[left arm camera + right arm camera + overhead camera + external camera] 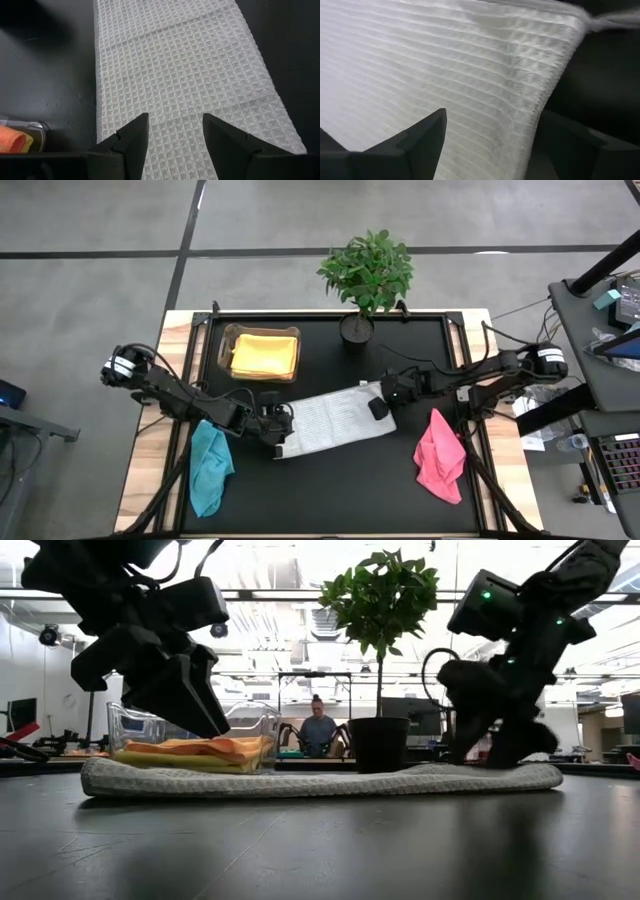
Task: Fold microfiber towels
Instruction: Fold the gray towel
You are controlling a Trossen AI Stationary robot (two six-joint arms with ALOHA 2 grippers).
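Across the table [330,480] — one white-grey towel [335,420], one teal [208,468], one pink [439,457].

From the low view the clear plastic box [250,725] is half hidden behind the left arm, so only part of the yellow and orange towels [200,750] inside shows. The far side of the white-grey towel [320,780] is out of sight there, and both wrist views cut it off at their edges. A seated person [318,730] in the room behind is too small to make out. The left gripper [281,432] covers one end of that towel from above; the right gripper [378,406] covers the other.
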